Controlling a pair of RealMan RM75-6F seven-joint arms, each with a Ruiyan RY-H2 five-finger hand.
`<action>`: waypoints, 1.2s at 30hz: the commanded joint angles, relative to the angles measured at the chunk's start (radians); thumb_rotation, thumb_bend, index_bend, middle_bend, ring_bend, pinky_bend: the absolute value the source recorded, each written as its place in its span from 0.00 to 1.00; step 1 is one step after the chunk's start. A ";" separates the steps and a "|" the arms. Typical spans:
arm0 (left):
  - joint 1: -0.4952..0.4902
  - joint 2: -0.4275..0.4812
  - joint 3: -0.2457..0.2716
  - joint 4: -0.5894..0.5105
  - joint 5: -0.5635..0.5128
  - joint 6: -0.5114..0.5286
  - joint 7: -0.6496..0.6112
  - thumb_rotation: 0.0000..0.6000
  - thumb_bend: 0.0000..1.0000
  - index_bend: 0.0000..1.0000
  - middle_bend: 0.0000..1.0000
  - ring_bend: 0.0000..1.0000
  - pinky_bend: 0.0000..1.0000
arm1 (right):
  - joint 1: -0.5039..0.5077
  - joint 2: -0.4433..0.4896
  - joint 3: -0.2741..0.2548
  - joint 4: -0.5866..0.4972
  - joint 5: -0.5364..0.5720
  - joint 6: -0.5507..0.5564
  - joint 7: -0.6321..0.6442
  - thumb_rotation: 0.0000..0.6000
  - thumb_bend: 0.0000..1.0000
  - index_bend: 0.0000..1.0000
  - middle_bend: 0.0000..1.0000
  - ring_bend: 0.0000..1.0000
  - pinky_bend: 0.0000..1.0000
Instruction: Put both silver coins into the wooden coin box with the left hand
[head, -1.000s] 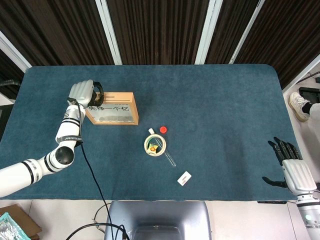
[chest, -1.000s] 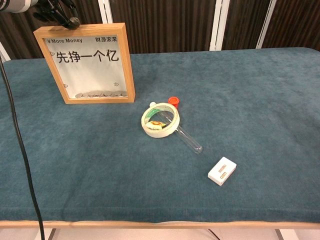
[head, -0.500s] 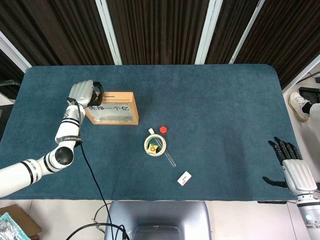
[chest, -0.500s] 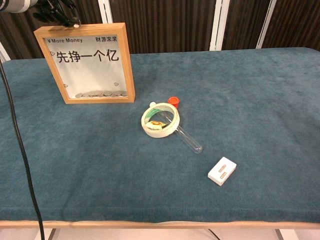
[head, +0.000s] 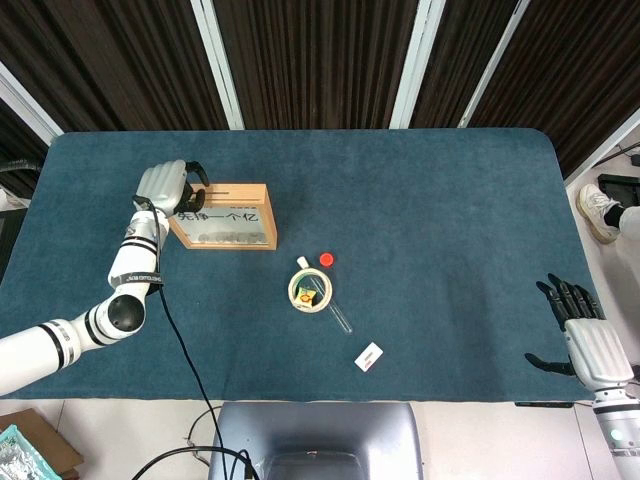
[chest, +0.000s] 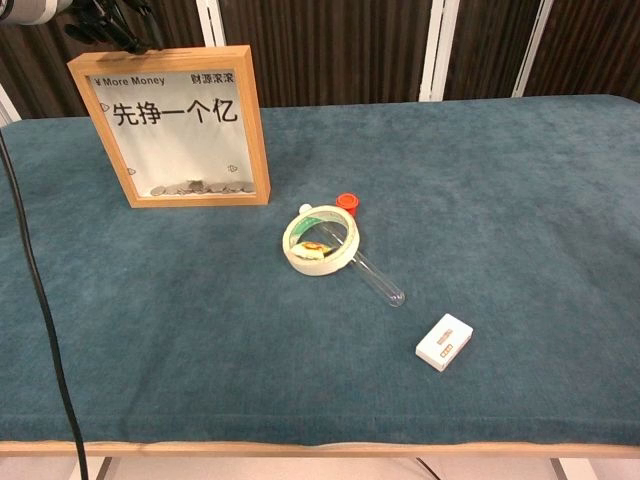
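In the left part of the head view, the left hand (head: 167, 186) hovers over the left end of the wooden coin box (head: 226, 216), its dark fingers (head: 197, 178) curled above the top edge; whether they pinch anything cannot be told. The chest view shows those fingers only at the upper left corner, above the frame. The box stands upright on the blue table (head: 450, 220), and a row of silver coins (chest: 195, 187) lies along the bottom behind its glass front. At the lower right of the head view, the right hand (head: 585, 335) hovers over the table's right edge with its fingers spread apart and nothing in it. Near the table's middle sits a roll of tape (chest: 320, 243), with a red cap (chest: 347, 202) just beside it, a clear test tube (chest: 381, 282) touching the roll, and a small white device (chest: 444, 341) toward the lower right.
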 joint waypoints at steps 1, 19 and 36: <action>0.006 0.004 -0.007 -0.009 0.020 0.013 -0.013 1.00 0.50 0.47 1.00 1.00 1.00 | 0.000 0.000 0.000 0.000 0.000 -0.001 0.000 1.00 0.10 0.00 0.00 0.00 0.03; 0.639 0.295 0.284 -0.515 1.024 0.683 -0.288 1.00 0.40 0.07 0.37 0.40 0.49 | -0.003 -0.007 -0.007 -0.006 -0.010 0.004 -0.025 1.00 0.10 0.00 0.00 0.00 0.03; 1.014 0.052 0.415 -0.190 1.150 0.925 -0.287 1.00 0.39 0.00 0.02 0.00 0.01 | -0.014 -0.036 -0.023 -0.028 -0.034 0.032 -0.127 1.00 0.10 0.00 0.00 0.00 0.03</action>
